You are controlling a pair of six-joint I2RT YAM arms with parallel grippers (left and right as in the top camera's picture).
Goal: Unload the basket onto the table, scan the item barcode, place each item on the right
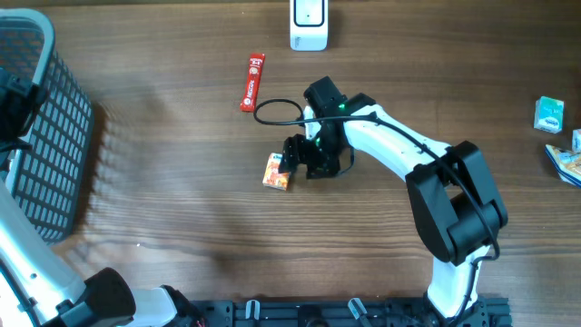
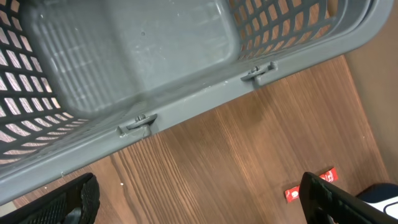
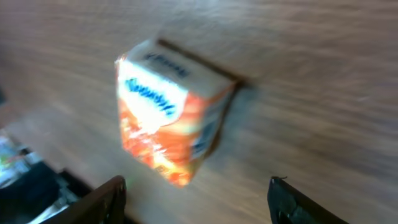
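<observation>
A small orange and white carton [image 1: 276, 171] lies on the wooden table, left of centre. In the right wrist view the carton [image 3: 171, 127] is blurred and tilted, and no barcode shows on it. My right gripper [image 1: 293, 156] is just to its right, and in the wrist view the gripper [image 3: 198, 205] stands open. The carton is ahead of the fingertips [image 3: 106, 199], not between them. My left gripper [image 2: 202, 208] is open and holds nothing, over the table by the grey basket [image 2: 186, 106]. A white scanner [image 1: 309, 24] stands at the far edge.
A red snack bar [image 1: 252, 81] lies behind the carton, and it also shows as a red snack bar [image 2: 292, 191] in the left wrist view. The grey mesh basket [image 1: 41, 136] fills the left side. A teal box [image 1: 548, 114] and packets [image 1: 567, 162] sit at the right edge.
</observation>
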